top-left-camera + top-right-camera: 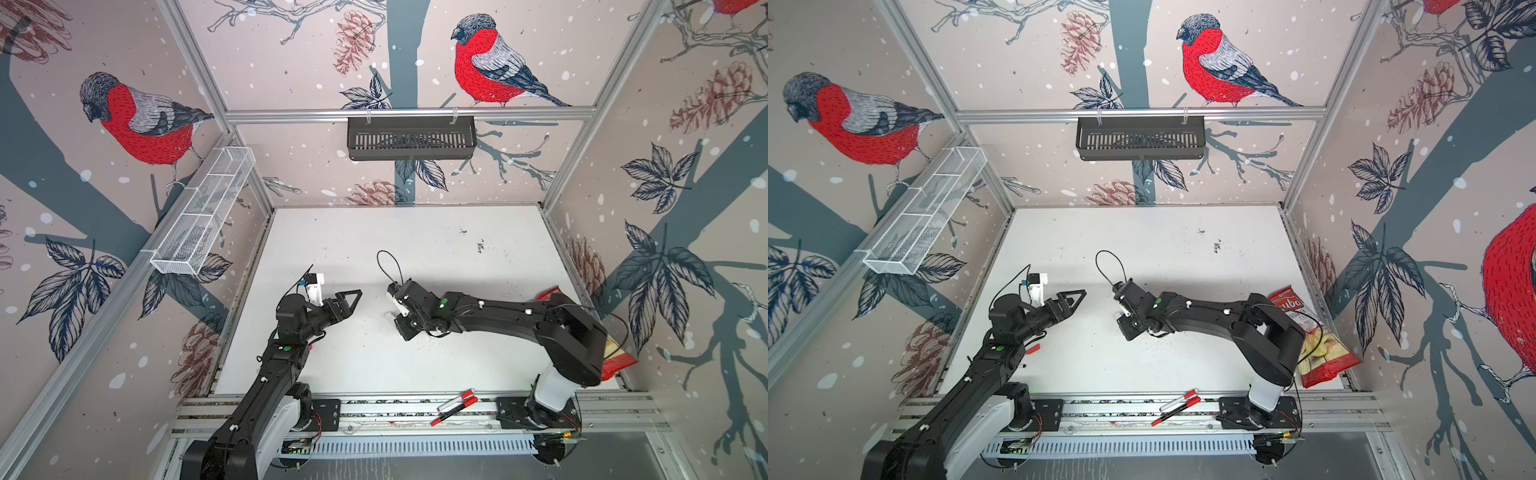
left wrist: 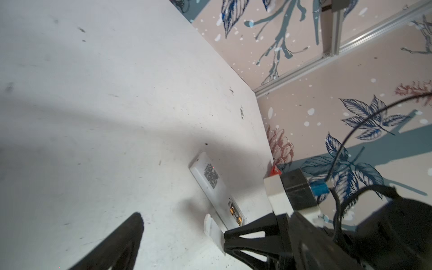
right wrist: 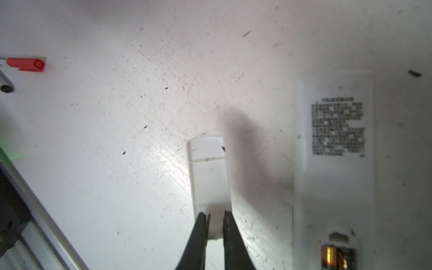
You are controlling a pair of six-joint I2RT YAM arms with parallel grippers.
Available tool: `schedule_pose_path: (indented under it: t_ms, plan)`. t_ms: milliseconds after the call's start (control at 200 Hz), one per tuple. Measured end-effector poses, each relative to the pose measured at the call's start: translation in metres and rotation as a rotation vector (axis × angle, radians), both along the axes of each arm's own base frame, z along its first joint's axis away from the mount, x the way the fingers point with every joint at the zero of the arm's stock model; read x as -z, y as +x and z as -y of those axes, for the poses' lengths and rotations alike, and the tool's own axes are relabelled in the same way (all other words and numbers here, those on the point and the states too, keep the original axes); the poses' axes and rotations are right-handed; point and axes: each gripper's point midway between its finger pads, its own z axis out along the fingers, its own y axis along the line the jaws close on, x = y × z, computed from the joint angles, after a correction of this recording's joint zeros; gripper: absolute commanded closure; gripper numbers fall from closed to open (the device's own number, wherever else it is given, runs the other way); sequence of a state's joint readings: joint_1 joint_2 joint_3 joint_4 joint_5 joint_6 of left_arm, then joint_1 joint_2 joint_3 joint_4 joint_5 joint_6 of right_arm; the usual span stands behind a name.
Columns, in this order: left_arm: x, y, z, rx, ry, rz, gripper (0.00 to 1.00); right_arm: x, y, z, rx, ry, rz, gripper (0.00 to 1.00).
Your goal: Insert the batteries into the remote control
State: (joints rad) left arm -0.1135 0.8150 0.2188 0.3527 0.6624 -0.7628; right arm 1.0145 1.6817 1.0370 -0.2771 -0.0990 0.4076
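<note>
Right pincer [image 1: 395,318] hangs low over the middle of the white desk [image 1: 415,249] in both top views. A bit of white pokes out of its tip. The left pincer [image 1: 353,296] is near it but apart, spread wide with nothing in it. The right arm hides what lies under it. Some marker pens [image 1: 455,405] lie on the front rail, well away from the work.

In the left wrist view, the remote control [image 2: 208,180] lies flat on the desk with its plain back up. Its battery hole is open at one end. The batteries [image 2: 235,214] sit inside and show a bit of copper. A little white lid [image 2: 211,230] is just beside that end, tilted, with the right pincer's dark tip on it.

In the right wrist view, the right pincer is pressed together on one short end of the lid. The rest of the lid sticks out in front, beside the remote control and not touching it. I cannot tell if its far end rests on the desk.

The batteries look loaded, so I think the step now is to put the lid back. To do it well, turn the lid so it lines up with the hole. Lay it flat on the back and slide it in softly. The grip is on a small edge, so a hard push may twist the lid out. The left pincer could hold the remote control so it does not slip.
</note>
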Motion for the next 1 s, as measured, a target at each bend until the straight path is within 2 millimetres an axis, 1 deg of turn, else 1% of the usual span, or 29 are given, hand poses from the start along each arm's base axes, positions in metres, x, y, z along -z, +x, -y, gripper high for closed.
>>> schedule_pose_path:
  t_ms: [105, 155, 250, 340, 420, 475, 515, 680, 735, 795, 996]
  plan:
    - [-0.005, -0.009, 0.02, 0.081, -0.03, 0.025, 0.06, -0.017, 0.002, 0.012, 0.011, 0.053, -0.009, 0.85]
    - [-0.006, -0.013, 0.027, 0.111, -0.041, 0.025, 0.09, -0.025, 0.001, 0.015, 0.008, 0.076, -0.003, 0.85]
    - [-0.005, -0.017, 0.04, 0.16, -0.05, 0.021, 0.15, -0.043, -0.006, 0.013, -0.019, 0.116, 0.027, 0.85]
    - [-0.001, -0.018, 0.05, 0.193, -0.052, 0.001, 0.22, -0.054, -0.014, 0.008, -0.045, 0.139, 0.056, 0.85]
    - [0.002, -0.018, 0.059, 0.218, -0.061, -0.03, 0.26, -0.058, -0.017, 0.006, -0.049, 0.137, 0.084, 0.85]
    - [0.003, -0.018, 0.065, 0.237, -0.062, -0.036, 0.31, -0.06, -0.019, 0.005, -0.051, 0.133, 0.104, 0.85]
    - [0.004, -0.019, 0.07, 0.253, -0.063, -0.039, 0.35, -0.061, -0.018, 0.004, -0.045, 0.129, 0.123, 0.85]
    - [0.005, -0.023, 0.084, 0.292, -0.09, -0.063, 0.45, -0.069, -0.017, 0.002, -0.032, 0.123, 0.175, 0.85]
    - [0.004, -0.024, 0.087, 0.304, -0.093, -0.058, 0.5, -0.071, -0.015, 0.001, -0.024, 0.121, 0.191, 0.85]
    - [0.002, -0.024, 0.09, 0.312, -0.098, -0.054, 0.58, -0.074, -0.013, 0.0, -0.017, 0.119, 0.207, 0.85]
    - [-0.004, -0.023, 0.095, 0.323, -0.117, -0.04, 0.74, -0.078, -0.01, -0.001, 0.0, 0.112, 0.244, 0.84]
